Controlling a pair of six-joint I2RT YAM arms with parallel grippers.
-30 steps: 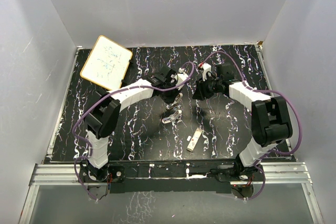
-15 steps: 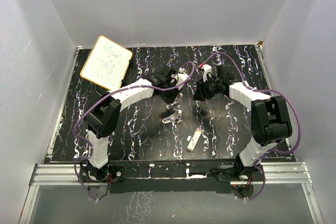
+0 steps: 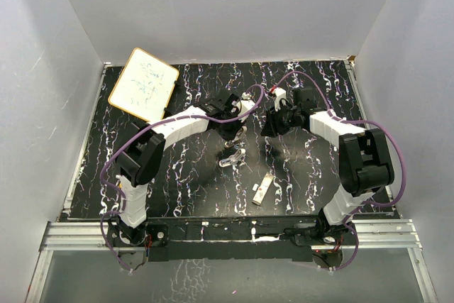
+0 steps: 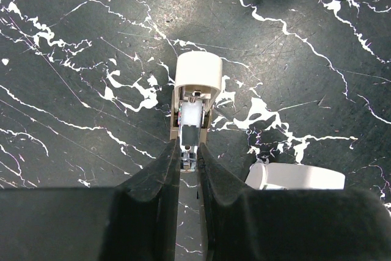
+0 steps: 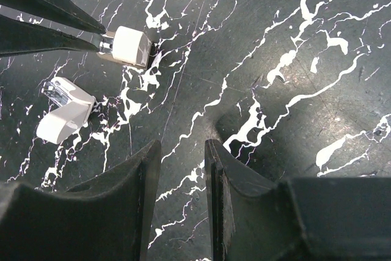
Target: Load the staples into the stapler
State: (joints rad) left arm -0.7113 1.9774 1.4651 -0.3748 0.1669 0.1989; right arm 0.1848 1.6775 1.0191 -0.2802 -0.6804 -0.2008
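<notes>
My left hand is clamped tight on the thin metal end of the stapler; its cream cap sticks out just past my fingertips, low over the black marbled table; a second cream piece with a metal end lies just behind that hand, and I cannot tell whether the two are joined; my right hand hangs near, jaws a little apart and gripping nothing, the stapler ahead of it and to its left; the staples lie on the table behind both hands, toward my bases, well apart from both.
</notes>
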